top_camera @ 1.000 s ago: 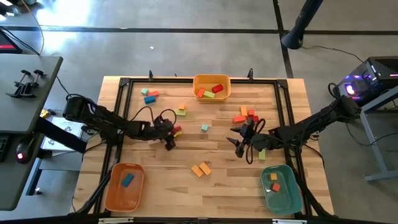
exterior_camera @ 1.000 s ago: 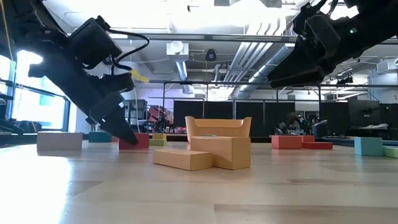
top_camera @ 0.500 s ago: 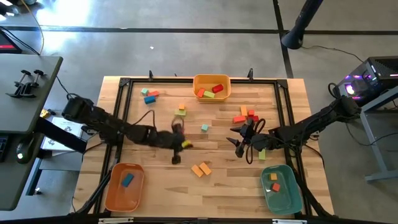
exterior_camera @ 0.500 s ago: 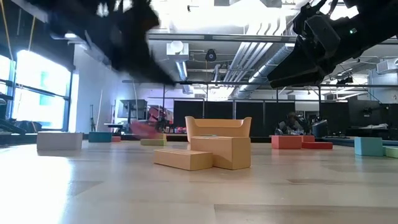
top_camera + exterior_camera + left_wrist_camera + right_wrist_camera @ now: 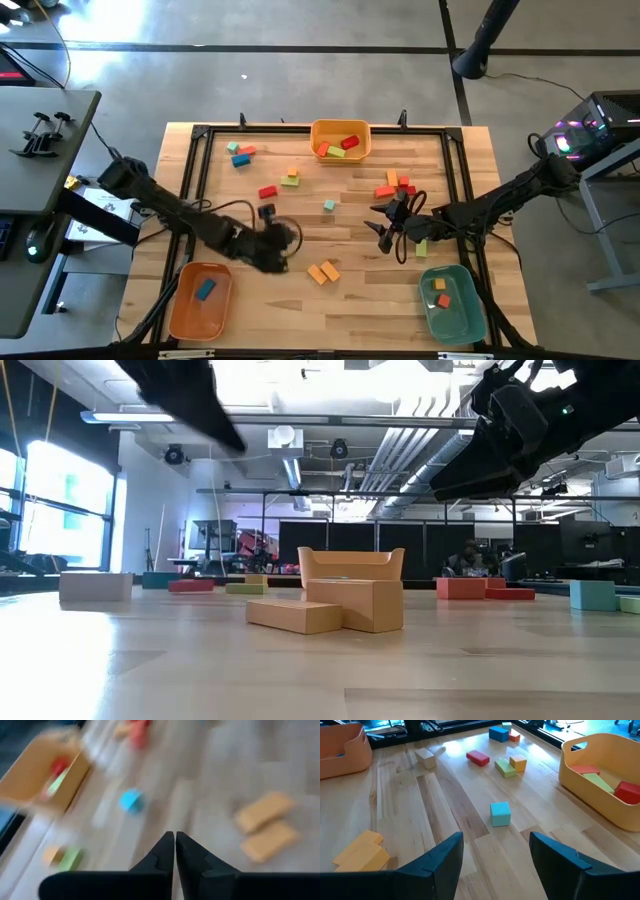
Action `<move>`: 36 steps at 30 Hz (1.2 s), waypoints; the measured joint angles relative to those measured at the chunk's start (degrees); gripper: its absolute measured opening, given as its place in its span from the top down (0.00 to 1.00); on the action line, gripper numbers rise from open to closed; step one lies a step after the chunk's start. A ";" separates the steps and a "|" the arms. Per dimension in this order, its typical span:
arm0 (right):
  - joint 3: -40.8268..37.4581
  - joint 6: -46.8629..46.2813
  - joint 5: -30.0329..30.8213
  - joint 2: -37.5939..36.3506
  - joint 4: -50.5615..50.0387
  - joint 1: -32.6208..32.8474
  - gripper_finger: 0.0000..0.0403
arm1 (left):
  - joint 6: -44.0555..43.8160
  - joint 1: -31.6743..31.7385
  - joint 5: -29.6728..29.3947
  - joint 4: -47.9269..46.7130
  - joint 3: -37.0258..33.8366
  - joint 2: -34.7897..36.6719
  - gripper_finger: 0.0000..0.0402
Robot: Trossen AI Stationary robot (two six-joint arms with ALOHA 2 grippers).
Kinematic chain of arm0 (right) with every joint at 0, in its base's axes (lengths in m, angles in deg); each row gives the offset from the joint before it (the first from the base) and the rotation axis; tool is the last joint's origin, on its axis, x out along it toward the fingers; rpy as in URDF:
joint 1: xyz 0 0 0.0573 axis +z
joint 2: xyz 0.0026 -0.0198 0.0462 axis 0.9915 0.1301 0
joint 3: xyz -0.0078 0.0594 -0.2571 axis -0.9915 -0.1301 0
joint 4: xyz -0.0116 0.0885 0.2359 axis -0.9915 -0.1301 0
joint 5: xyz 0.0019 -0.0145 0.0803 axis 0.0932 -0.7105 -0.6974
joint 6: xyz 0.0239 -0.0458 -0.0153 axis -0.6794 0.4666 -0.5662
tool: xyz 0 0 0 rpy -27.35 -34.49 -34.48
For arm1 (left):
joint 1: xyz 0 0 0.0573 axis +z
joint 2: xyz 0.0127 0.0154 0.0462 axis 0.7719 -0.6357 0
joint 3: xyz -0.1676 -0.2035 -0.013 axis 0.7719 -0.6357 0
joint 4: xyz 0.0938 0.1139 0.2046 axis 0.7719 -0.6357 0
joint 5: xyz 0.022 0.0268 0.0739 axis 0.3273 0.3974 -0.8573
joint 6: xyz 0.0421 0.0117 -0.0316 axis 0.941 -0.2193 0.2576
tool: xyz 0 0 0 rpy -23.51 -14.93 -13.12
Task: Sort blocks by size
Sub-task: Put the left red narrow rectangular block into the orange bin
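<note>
Small coloured blocks lie scattered on the wooden table (image 5: 350,290). Two orange bars (image 5: 322,271) rest side by side near the middle, a teal cube (image 5: 328,205) stands beyond them, and a red bar (image 5: 267,191) lies flat next to a green and an orange block (image 5: 291,177). My left gripper (image 5: 280,250) hangs raised above the table, left of the orange bars (image 5: 265,825). It is shut, with nothing between its fingers (image 5: 174,837). My right gripper (image 5: 381,227) waits open right of centre, its fingers wide apart (image 5: 495,850) and facing the teal cube (image 5: 500,813).
A yellow-orange bin (image 5: 340,140) holding red and green blocks stands at the far edge. An orange bin (image 5: 200,300) sits near left, a teal bin (image 5: 452,300) near right. More blocks lie at far left (image 5: 240,153) and by the right arm (image 5: 395,185).
My left gripper has risen off the table and swung toward the near edge, leaving the spot by the red bar. The red bar has been knocked a little toward the far left and now lies on the table. My right arm has kept still.
</note>
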 joint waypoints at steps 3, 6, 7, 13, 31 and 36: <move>0.00 0.00 0.00 0.00 0.03 0.00 0.44 | -5.82 4.97 1.15 -4.04 -2.33 0.00 0.92; 0.00 0.00 0.00 0.00 0.03 0.00 0.44 | -11.66 12.16 4.77 -4.35 -5.05 -0.02 0.82; 0.00 0.00 0.00 0.00 0.04 0.00 0.44 | -12.20 14.95 6.43 -4.39 -5.74 -0.02 0.78; 0.00 0.00 0.00 0.00 0.05 0.00 0.44 | -6.99 29.11 13.27 -2.58 -9.57 -0.04 0.58; 0.00 -0.61 0.00 0.00 0.05 0.00 0.44 | -1.81 39.60 22.12 15.96 -26.33 0.13 0.44; 0.00 -1.05 0.00 0.00 0.05 0.00 0.44 | -1.92 39.09 23.51 20.08 -29.22 0.24 0.56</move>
